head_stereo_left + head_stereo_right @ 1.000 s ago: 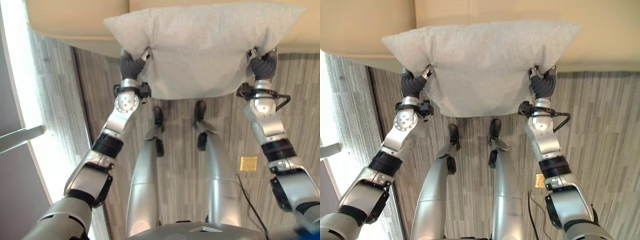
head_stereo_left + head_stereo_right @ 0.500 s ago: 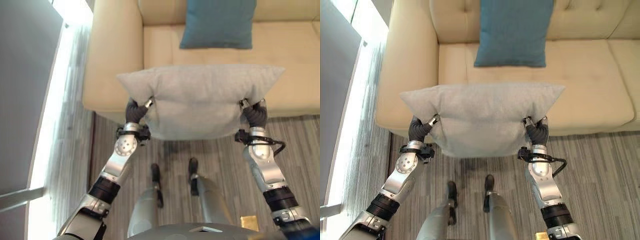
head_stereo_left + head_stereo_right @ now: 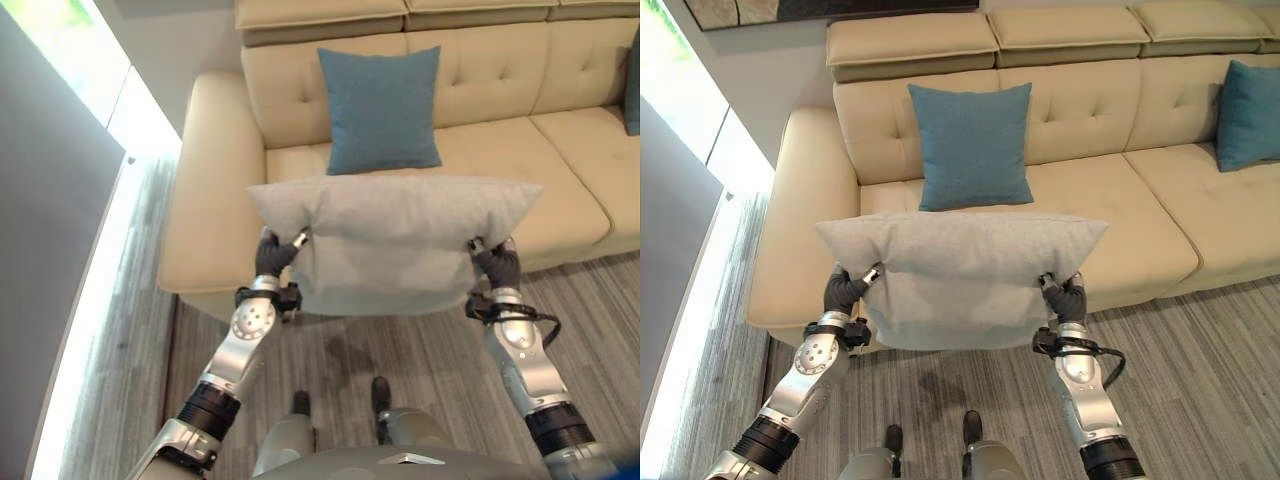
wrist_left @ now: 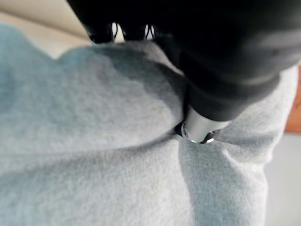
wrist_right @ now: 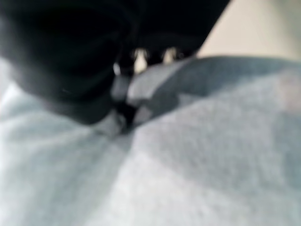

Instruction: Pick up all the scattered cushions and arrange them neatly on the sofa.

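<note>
While both hands grip it, cushions counted: three, one grey and two blue.
Grey cushion (image 3: 960,275): held in the air in front of the sofa's front edge, above the floor; long axis runs left to right, parallel to the sofa front; broad face towards the camera, top edge level.
Left hand (image 3: 847,290): fingers curled into the cushion's left side, about midway up, pinching the cloth.
Right hand (image 3: 1068,297): fingers curled into the right side, about midway up, same pinch.
Blue cushion, nearer (image 3: 972,145): upright against the backrest on the left seat, just behind the grey one.
Blue cushion, far right (image 3: 1247,113): leaning on the backrest, partly cut by the frame.
Sofa (image 3: 800,230): beige, tufted back.
Floor (image 3: 1210,380): grey striped.
</note>
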Tool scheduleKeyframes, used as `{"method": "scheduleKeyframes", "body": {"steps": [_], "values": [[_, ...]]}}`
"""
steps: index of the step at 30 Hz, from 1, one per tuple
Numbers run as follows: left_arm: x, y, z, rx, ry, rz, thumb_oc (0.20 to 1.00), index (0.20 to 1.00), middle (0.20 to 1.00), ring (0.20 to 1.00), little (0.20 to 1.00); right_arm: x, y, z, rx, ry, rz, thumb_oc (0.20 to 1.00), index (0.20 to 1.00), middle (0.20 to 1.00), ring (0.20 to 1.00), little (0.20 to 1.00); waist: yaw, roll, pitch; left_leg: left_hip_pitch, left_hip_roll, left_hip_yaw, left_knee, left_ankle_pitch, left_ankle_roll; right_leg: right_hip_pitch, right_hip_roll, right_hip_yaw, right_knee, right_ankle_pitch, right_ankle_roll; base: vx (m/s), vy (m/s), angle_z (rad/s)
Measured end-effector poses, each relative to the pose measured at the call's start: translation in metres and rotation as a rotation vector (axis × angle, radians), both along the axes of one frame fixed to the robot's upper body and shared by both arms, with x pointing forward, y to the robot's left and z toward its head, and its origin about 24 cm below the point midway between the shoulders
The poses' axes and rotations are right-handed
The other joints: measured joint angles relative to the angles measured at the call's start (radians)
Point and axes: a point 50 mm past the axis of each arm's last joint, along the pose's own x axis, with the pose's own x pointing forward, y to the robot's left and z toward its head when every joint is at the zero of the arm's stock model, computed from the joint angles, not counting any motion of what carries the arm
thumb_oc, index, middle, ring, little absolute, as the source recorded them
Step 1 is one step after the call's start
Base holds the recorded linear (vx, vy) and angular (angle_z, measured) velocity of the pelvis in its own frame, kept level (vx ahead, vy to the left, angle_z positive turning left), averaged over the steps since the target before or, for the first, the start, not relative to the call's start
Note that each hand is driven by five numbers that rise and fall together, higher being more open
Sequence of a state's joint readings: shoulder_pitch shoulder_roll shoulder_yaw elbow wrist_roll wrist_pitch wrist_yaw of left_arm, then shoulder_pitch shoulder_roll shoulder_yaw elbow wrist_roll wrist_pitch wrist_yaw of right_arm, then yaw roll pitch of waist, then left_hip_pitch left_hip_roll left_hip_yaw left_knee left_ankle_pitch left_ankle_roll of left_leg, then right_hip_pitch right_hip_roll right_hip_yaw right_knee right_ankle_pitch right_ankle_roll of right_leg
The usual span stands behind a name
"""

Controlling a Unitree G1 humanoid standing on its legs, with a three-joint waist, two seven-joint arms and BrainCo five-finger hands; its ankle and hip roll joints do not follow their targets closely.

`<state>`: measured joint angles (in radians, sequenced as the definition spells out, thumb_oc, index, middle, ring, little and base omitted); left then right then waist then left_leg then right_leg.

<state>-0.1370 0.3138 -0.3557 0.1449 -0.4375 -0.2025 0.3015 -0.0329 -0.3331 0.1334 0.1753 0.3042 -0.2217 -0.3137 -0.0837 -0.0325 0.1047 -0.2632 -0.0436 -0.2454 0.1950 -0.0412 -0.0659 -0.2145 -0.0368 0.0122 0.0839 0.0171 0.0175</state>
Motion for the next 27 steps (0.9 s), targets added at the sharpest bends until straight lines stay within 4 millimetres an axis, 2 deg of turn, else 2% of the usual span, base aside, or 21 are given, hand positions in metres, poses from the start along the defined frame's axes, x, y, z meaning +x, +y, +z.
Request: {"method": "scheduleKeyframes", "body": {"steps": [2,4,5,6,7,8,9,10,11,12,14,16,18,19,24,25,26,27], "values": [[-0.001,0.001,-0.002,0.010,0.007,-0.013,0.200,0.200,0.200,0.200,0.200,-0.001,0.000,-0.002,0.006,0.011,0.002,0.200,0.200,0.200,0.200,0.200,-0.012,0.026,-0.015,0.026,0.006,0.046,-0.048,0.021,0.039,-0.006,0.016,0.005,-0.005,0.018,0.008,0.00,0.216,-0.90],[-0.001,0.001,-0.002,0.029,0.004,-0.028,0.200,0.200,0.200,0.200,0.200,-0.005,0.001,-0.007,0.020,0.029,-0.001,0.200,0.200,0.200,0.200,0.200,-0.035,0.002,-0.024,0.051,-0.010,0.099,-0.083,0.040,0.062,-0.022,-0.007,0.039,-0.014,0.028,0.028,-0.02,0.288,-0.80],[-0.002,0.002,-0.003,0.045,0.009,-0.032,0.200,0.200,0.200,0.200,0.200,-0.006,0.002,-0.008,0.028,0.031,0.003,0.200,0.200,0.200,0.200,0.200,-0.033,-0.008,-0.027,0.062,-0.016,0.155,-0.099,0.048,0.090,-0.033,-0.017,0.088,-0.031,0.043,0.050,-0.01,0.147,-1.25],[-0.003,0.003,-0.004,0.043,0.013,-0.027,0.200,0.200,0.200,0.200,0.200,-0.006,0.003,-0.008,0.030,0.033,0.009,0.200,0.200,0.200,0.200,0.200,-0.008,-0.005,-0.030,0.081,-0.013,0.208,-0.133,0.060,0.105,-0.036,-0.024,0.118,-0.033,0.048,0.062,-0.05,0.179,-1.54],[-0.003,0.004,-0.004,0.050,0.016,-0.027,0.200,0.200,0.200,0.200,0.200,-0.007,0.006,-0.010,0.035,0.044,0.018,0.200,0.200,0.200,0.200,0.200,-0.039,0.007,-0.029,0.093,-0.033,0.262,-0.140,0.065,0.125,-0.041,-0.056,0.116,-0.045,0.047,0.097,-0.09,0.225,-1.88],[-0.003,0.011,-0.004,0.065,0.017,-0.015,0.200,0.200,0.200,0.200,0.200,-0.007,0.013,-0.014,0.059,0.055,0.026,0.200,0.200,0.200,0.200,0.200,-0.024,-0.007,-0.028,0.119,-0.042,0.354,-0.155,0.063,0.135,-0.067,-0.084,0.132,-0.033,0.082,0.135,-0.09,0.170,-2.05],[-0.005,0.022,-0.006,0.073,0.025,0.016,0.200,0.200,0.200,0.200,0.200,-0.008,0.021,-0.016,0.063,0.064,0.062,0.200,0.200,0.200,0.200,0.200,0.012,0.009,-0.018,0.127,-0.019,0.431,-0.159,0.053,0.153,-0.099,-0.118,-0.006,-0.009,0.066,0.132,-0.05,0.075,-1.79],[-0.006,0.023,-0.008,0.071,0.035,0.023,0.200,0.200,0.200,0.200,0.200,-0.009,0.021,-0.017,0.064,0.075,0.073,0.200,0.200,0.200,0.200,0.200,0.022,0.024,-0.007,0.137,0.003,0.449,-0.163,0.051,0.155,-0.088,-0.146,-0.149,0.011,0.057,0.127,0.00,0.030,-1.36],[-0.009,0.025,-0.011,0.068,0.047,0.034,0.200,0.200,0.200,0.200,0.200,-0.010,0.024,-0.021,0.072,0.096,0.087,0.200,0.200,0.200,0.200,0.200,0.034,0.030,-0.005,0.148,0.020,0.460,-0.166,0.047,0.153,-0.067,-0.170,-0.259,0.032,0.050,0.128,0.01,-0.009,-0.64],[-0.011,0.027,-0.013,0.068,0.056,0.041,0.200,0.200,0.200,0.200,0.200,-0.012,0.026,-0.023,0.076,0.108,0.099,0.200,0.200,0.200,0.200,0.200,0.046,0.029,-0.005,0.166,0.032,0.474,-0.178,0.045,0.149,-0.036,-0.183,-0.317,0.050,0.042,0.129,0.02,-0.050,-0.50],[-0.015,0.031,-0.017,0.072,0.072,0.051,0.200,0.200,0.200,0.200,0.200,-0.013,0.028,-0.025,0.076,0.115,0.122,0.200,0.200,0.200,0.200,0.200,0.063,0.016,-0.009,0.203,0.039,0.488,-0.215,0.055,0.126,0.029,-0.192,-0.348,0.043,0.032,0.122,0.02,-0.075,-0.35],[-0.018,0.032,-0.020,0.060,0.083,0.054,0.200,0.200,0.200,0.200,0.200,-0.013,0.025,-0.024,0.066,0.116,0.123,0.200,0.200,0.200,0.200,0.200,0.071,0.031,-0.007,0.218,0.066,0.481,-0.240,0.076,0.089,0.069,-0.149,-0.348,-0.033,0.049,0.088,0.04,-0.106,-0.15],[-0.020,0.029,-0.023,0.046,0.092,0.045,0.200,0.200,0.200,0.200,0.200,-0.014,0.021,-0.024,0.055,0.118,0.114,0.200,0.200,0.200,0.200,0.200,0.072,0.034,-0.007,0.220,0.087,0.481,-0.248,0.090,0.073,0.080,-0.118,-0.345,-0.055,0.057,0.074,0.11,-0.175,-0.07],[-0.021,0.024,-0.026,0.029,0.105,0.039,0.200,0.200,0.200,0.200,0.200,-0.015,0.016,-0.025,0.046,0.122,0.101,0.200,0.200,0.200,0.200,0.200,0.070,0.036,-0.010,0.225,0.113,0.486,-0.249,0.092,0.056,0.101,-0.084,-0.336,-0.100,0.064,0.065,0.11,-0.153,-0.16],[-0.024,0.011,-0.029,0.017,0.119,-0.021,0.200,0.200,0.200,0.200,0.200,-0.019,0.003,-0.025,0.020,0.132,0.070,0.200,0.200,0.200,0.200,0.200,0.044,0.054,-0.017,0.229,0.144,0.477,-0.244,0.096,0.037,0.126,-0.034,-0.331,-0.137,0.067,0.055,0.05,-0.165,-0.02],[-0.023,0.006,-0.029,0.001,0.118,-0.027,0.200,0.200,0.200,0.200,0.200,-0.019,-0.001,-0.024,0.016,0.129,0.057,0.200,0.200,0.200,0.200,0.200,0.031,0.057,-0.016,0.211,0.160,0.462,-0.216,0.093,0.021,0.126,-0.023,-0.325,-0.134,0.060,0.046,0.02,-0.133,0.26],[-0.021,0.004,-0.028,0.002,0.117,-0.038,0.200,0.200,0.200,0.200,0.200,-0.021,-0.001,-0.026,0.022,0.137,0.053,0.200,0.200,0.200,0.200,0.200,0.018,0.050,-0.013,0.183,0.158,0.442,-0.165,0.091,0.016,0.129,-0.025,-0.315,-0.133,0.048,0.029,0.03,-0.133,0.18],[-0.021,0.001,-0.029,-0.005,0.120,-0.041,0.200,0.200,0.200,0.200,0.200,-0.021,-0.005,-0.025,0.022,0.132,0.038,0.200,0.200,0.200,0.200,0.200,0.023,0.051,-0.011,0.168,0.168,0.424,-0.116,0.099,0.010,0.129,-0.013,-0.302,-0.118,0.038,0.012,0.03,-0.191,0.08]]}}
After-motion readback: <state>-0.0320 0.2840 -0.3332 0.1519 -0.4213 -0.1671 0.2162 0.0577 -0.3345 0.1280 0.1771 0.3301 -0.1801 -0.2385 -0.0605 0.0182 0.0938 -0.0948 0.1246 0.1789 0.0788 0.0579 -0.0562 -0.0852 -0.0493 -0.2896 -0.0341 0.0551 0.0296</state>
